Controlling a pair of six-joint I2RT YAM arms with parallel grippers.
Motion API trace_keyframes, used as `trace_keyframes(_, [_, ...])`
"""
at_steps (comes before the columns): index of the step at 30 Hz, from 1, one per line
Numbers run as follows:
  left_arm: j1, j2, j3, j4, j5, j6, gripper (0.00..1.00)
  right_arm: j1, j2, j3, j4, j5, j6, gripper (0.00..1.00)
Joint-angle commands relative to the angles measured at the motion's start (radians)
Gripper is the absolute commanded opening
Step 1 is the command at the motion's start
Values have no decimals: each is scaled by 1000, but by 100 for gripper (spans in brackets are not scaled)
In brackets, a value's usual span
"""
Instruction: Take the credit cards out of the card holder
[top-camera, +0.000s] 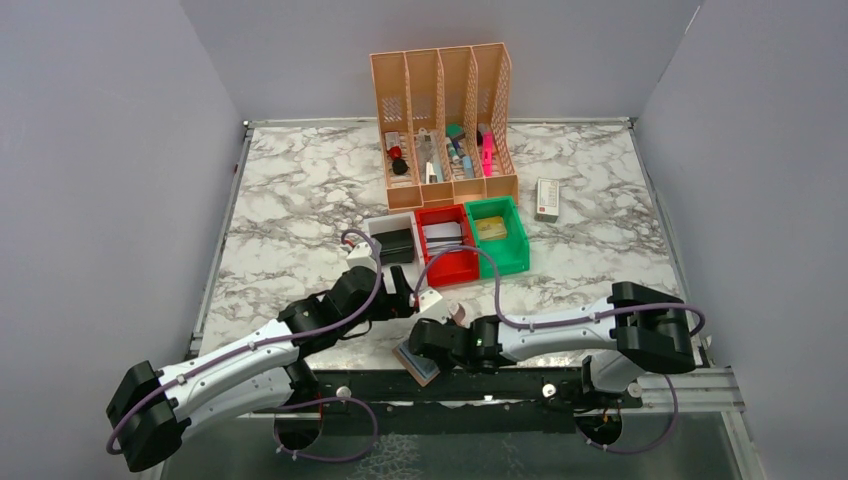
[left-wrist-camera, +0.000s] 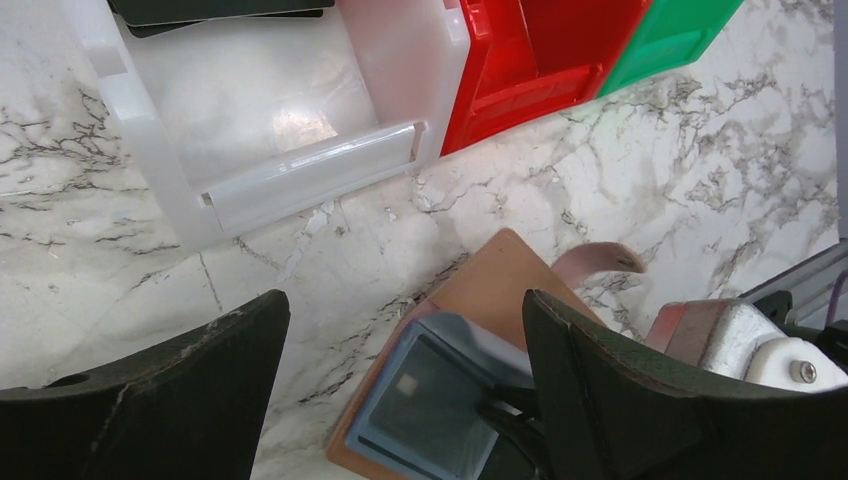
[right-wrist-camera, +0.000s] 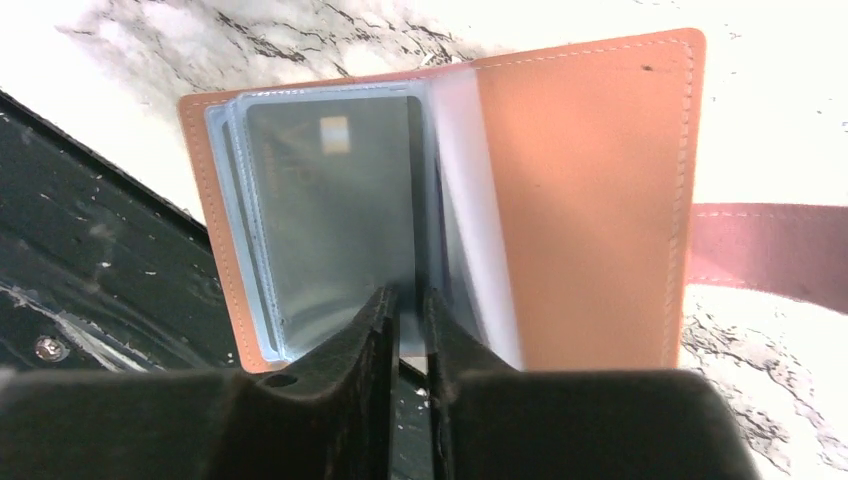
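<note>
right pincer (right-wrist-camera: 410, 312) closes at the credit cards (right-wrist-camera: 330, 210), half-hiding the card holder (right-wrist-camera: 590, 200); left pincer (left-wrist-camera: 405, 305) gapes.

The left arm (top-camera: 235, 362) and right arm (top-camera: 560, 332) have white links, black joints, lilac cables (top-camera: 498, 295) and black fingers (left-wrist-camera: 150, 400).

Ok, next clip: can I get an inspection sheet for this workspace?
Surface: marble-pattern table.
Job's things: card holder lies open at the near edge, credit cards inside its sleeves.
Clutter: orange organiser, white bin, red bin, green bin, small white box.
End effectors: left end effector open beside the holder; right end effector nearly closed at the cards' edge, grip unclear.
Cables: purple cable arcs past the red bin.
Surroundings: grey walls.
</note>
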Motion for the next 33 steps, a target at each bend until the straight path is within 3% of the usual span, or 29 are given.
trace_keyframes(1, [-6, -3, -8, -8, -12, 9, 90, 9, 31, -59, -9, 17, 0, 15])
trace_keyframes(9, [-6, 4, -5, -7, -6, 8, 90, 7, -14, -96, 96, -46, -3, 2])
trace_keyframes(13, [-7, 0, -4, -8, -2, 9, 90, 6, -58, -110, 127, -65, -4, 2])
trace_keyframes(15, [-6, -5, -6, -7, -4, 6, 90, 6, -83, -114, 135, -65, -14, 11])
trace_keyframes(19, [-6, -16, -10, -11, -14, 2, 90, 7, -148, -134, 167, -80, -49, 39])
trace_keyframes(23, [-6, -37, -10, -44, -70, -25, 90, 13, -195, -151, 208, -100, -88, 57])
trace_keyframes(28, [-6, -87, -14, -125, -181, -88, 90, 34, -135, -110, 188, -78, -106, 70])
trace_keyframes(33, [-6, -126, -15, -154, -198, -101, 90, 75, 12, -14, 72, 39, -83, 75])
